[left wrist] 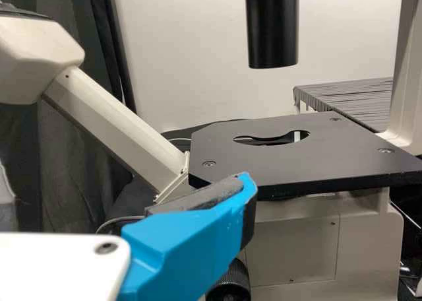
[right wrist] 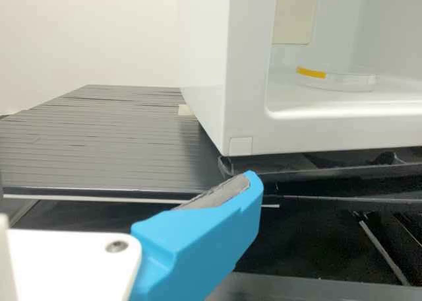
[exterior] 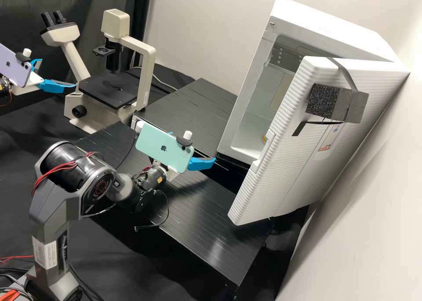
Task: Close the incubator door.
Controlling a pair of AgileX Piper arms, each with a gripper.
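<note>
The white incubator stands at the right of the high view with its ribbed door wide open. A grey foam block is strapped to the door's outer face. My right gripper is left of the door and apart from it; its wrist view shows the gripper by a lower corner of the incubator body. Beside the microscope, my left gripper is open and away from the incubator; the left wrist view shows the gripper in front of the microscope stage.
A microscope with a black stage stands back left. Black slatted platforms lie under and left of the incubator. Inside it is a round clear dish with a yellow mark. A wall rises behind the door.
</note>
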